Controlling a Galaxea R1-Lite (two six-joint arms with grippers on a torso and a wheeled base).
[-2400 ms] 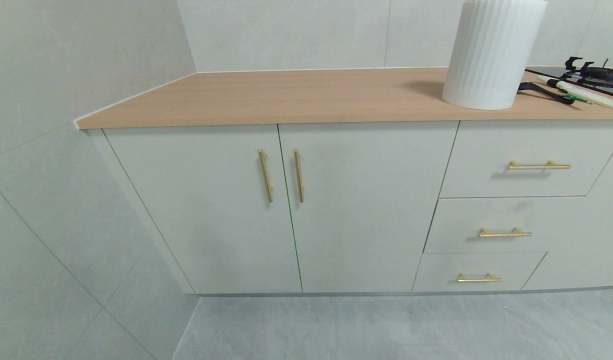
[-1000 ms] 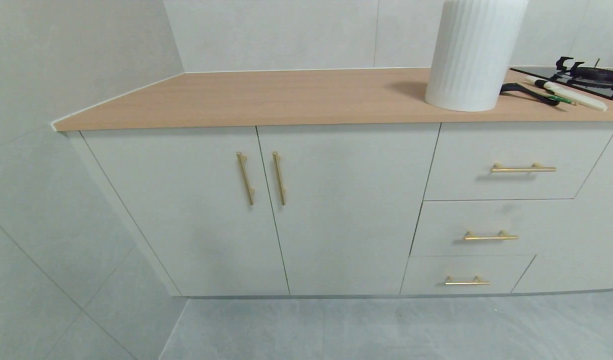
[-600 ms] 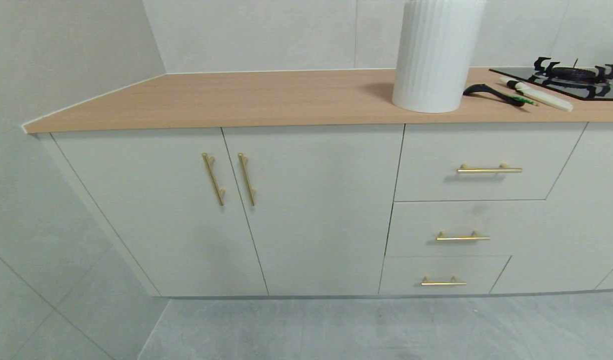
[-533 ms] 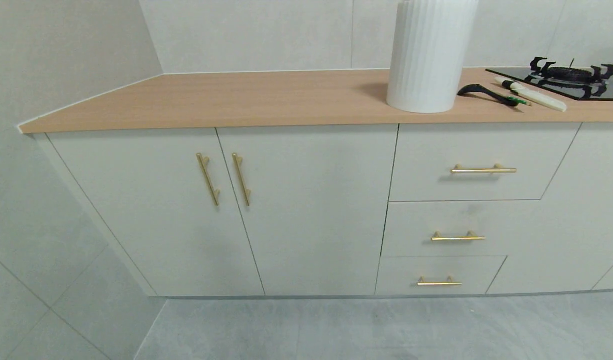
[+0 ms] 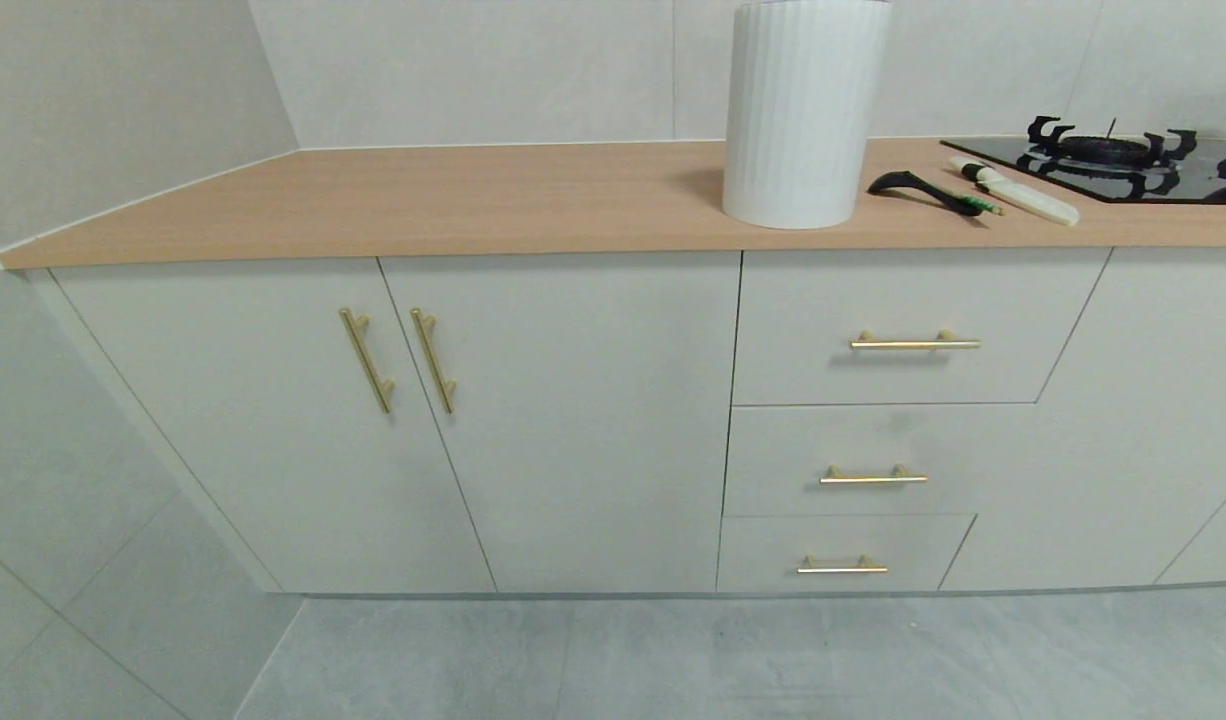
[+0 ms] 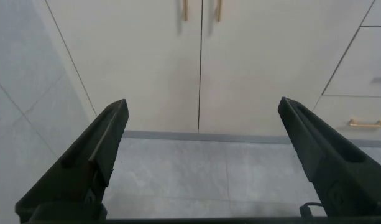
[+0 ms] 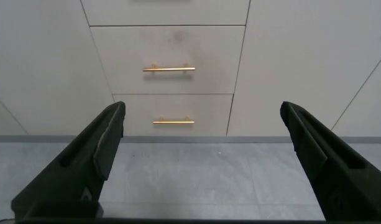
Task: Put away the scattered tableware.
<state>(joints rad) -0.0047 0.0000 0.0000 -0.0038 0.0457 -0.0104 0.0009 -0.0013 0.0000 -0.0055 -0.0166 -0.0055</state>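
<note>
On the wooden countertop [image 5: 473,200] a tall white ribbed holder [image 5: 801,110] stands upright. Just to its right lie a black ladle [image 5: 913,187], a thin green utensil [image 5: 978,205] and a white-handled utensil [image 5: 1023,195], close together near the hob. My left gripper [image 6: 202,107] hangs open low above the floor, facing the foot of the double cabinet doors [image 6: 200,62], with nothing between its fingers. My right gripper [image 7: 202,110] is open too, empty, and faces the lower drawers [image 7: 168,59].
A black gas hob [image 5: 1113,165] sits at the counter's right end. Below are two cabinet doors [image 5: 563,420] with gold handles and three drawers, the top one [image 5: 893,325] under the holder. A tiled wall closes the left side; grey floor [image 5: 673,660] lies in front.
The head camera has swung to the right: the whole picture has slid left, and more of the hob shows. The things on the counter keep their places relative to each other.
</note>
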